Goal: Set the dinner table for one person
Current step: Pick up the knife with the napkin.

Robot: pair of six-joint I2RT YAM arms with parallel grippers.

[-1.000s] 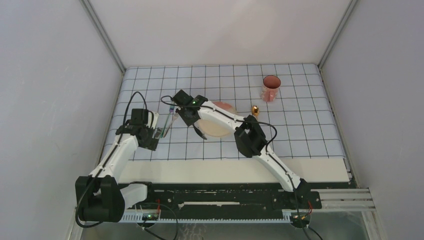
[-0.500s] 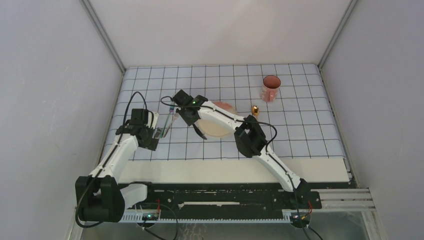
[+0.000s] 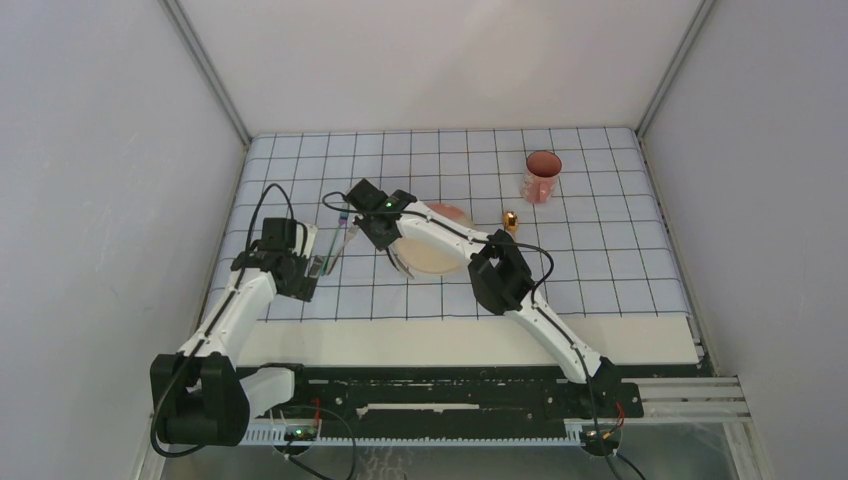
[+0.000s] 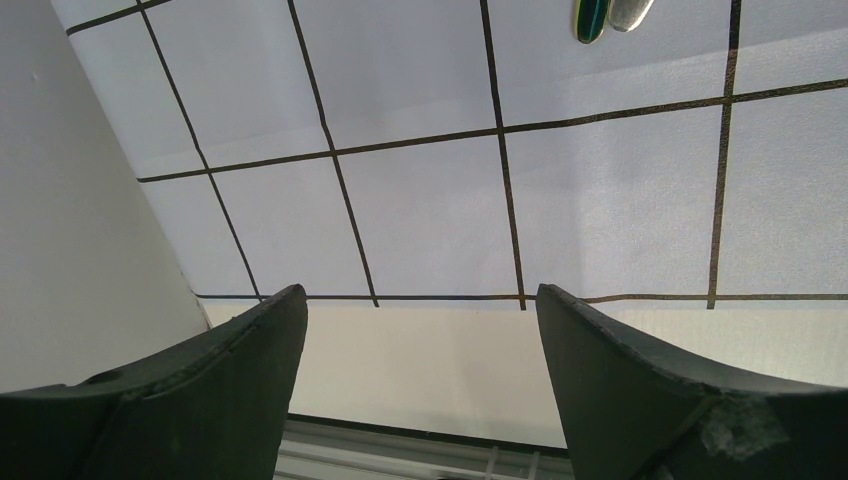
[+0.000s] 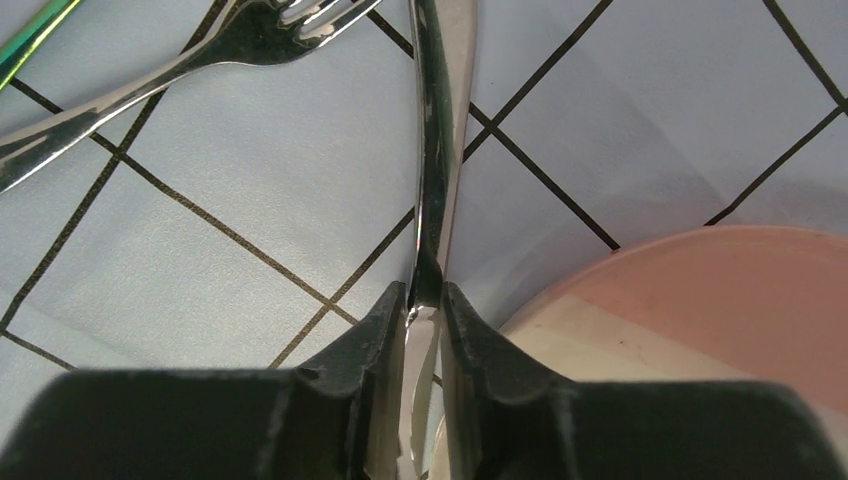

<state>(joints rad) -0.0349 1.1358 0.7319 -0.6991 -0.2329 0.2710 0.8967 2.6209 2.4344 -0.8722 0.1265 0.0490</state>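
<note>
My right gripper (image 5: 425,305) is shut on a thin silver utensil (image 5: 440,120) seen edge-on; its kind is unclear. It hangs over the blue gridded cloth (image 3: 600,250), just left of the pink plate (image 5: 720,310). In the top view the right gripper (image 3: 399,262) sits at the plate's (image 3: 435,258) left rim. A silver fork (image 5: 200,60) lies further left, beside a green-tinted utensil (image 5: 30,35). My left gripper (image 4: 420,320) is open and holds nothing, low over the cloth's near edge, where the cream dinner table (image 4: 430,370) shows.
A pink cup (image 3: 542,176) stands at the back right and a small gold object (image 3: 511,220) lies right of the plate. Two utensil ends (image 4: 605,15) show at the top of the left wrist view. Grey walls close in on both sides. The table's bare strip (image 3: 450,340) runs along the near side.
The right gripper with the silver utensil has shifted very slightly beside the plate. The left arm has not moved.
</note>
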